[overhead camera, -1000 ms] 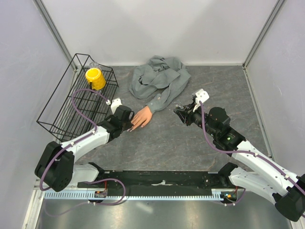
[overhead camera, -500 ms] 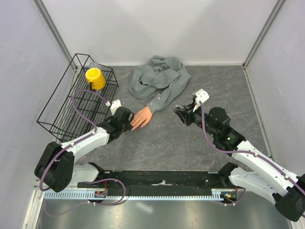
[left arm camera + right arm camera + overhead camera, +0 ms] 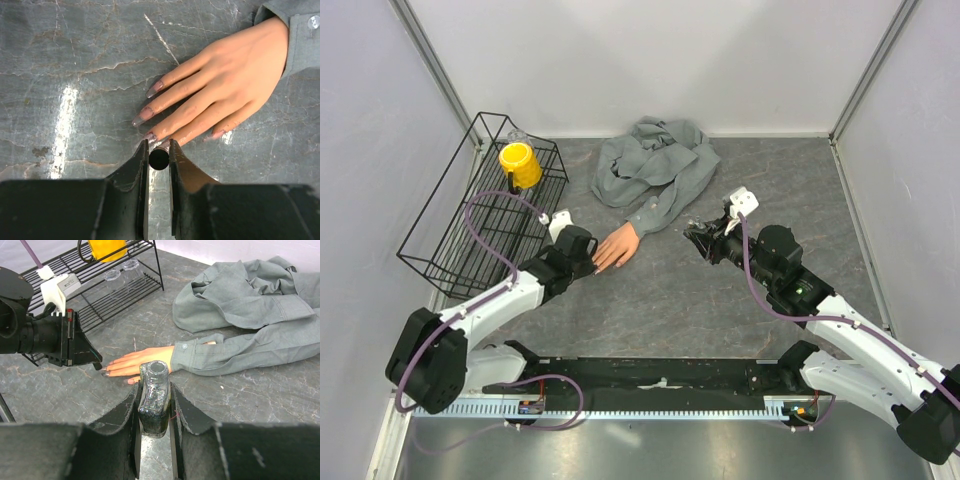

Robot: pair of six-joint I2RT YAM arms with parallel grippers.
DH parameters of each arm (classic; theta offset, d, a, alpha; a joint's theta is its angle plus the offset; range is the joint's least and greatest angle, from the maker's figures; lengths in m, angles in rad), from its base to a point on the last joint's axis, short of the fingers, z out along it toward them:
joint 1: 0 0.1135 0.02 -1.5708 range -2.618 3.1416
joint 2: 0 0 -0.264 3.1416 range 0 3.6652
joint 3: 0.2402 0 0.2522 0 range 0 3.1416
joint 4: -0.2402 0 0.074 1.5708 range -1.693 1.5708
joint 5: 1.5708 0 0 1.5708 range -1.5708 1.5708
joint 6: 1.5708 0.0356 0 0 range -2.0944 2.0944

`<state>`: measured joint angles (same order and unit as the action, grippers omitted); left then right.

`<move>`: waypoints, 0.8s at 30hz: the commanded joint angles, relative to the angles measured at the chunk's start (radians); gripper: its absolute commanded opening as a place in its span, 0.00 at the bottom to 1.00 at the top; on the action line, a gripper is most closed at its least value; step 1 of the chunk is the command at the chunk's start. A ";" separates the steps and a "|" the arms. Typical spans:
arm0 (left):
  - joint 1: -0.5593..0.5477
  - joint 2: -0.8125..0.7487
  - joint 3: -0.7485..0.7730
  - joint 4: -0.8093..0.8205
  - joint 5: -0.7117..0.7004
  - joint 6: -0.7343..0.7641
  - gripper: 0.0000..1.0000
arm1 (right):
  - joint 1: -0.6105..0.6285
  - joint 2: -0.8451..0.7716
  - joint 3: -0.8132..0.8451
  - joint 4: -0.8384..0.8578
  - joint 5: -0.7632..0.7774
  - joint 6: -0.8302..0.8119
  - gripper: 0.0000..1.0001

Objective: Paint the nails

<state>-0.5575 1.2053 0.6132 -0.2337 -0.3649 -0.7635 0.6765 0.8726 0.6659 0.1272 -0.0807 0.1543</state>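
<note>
The nails [image 3: 141, 116], long and pale-reddish, tip the mannequin hand [image 3: 230, 85] flat on the tabletop [image 3: 75, 50]; the left gripper [image 3: 159, 150], nearly closed, pinches a small dark cylinder [image 3: 159, 159] just beside them; the right gripper [image 3: 154, 390] clamps a glass bottle [image 3: 152, 405] well apart.

overhead; both wrists toward mannequin hand [image 3: 618, 246]

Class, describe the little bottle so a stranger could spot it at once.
Find the grey shirt at the back, then the right gripper in front of it. Clamped in it is the bottle: dark, glittery glass with an open neck, unlike the black cap in the left gripper.
</note>
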 commanded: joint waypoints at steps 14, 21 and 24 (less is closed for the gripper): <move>0.005 -0.381 0.158 -0.176 0.082 0.192 0.02 | -0.005 -0.015 0.046 -0.041 -0.108 -0.010 0.00; 0.004 -0.336 0.408 -0.078 0.703 0.412 0.02 | 0.006 0.063 0.164 -0.177 -0.527 -0.048 0.00; 0.005 -0.290 0.503 -0.073 0.915 0.458 0.02 | 0.032 0.055 0.172 -0.204 -0.534 -0.059 0.00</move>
<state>-0.5556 0.8738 0.9802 -0.3752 0.1432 -0.4625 0.6827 0.9340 0.7795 -0.0257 -0.4667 0.1303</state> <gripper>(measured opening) 0.213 0.294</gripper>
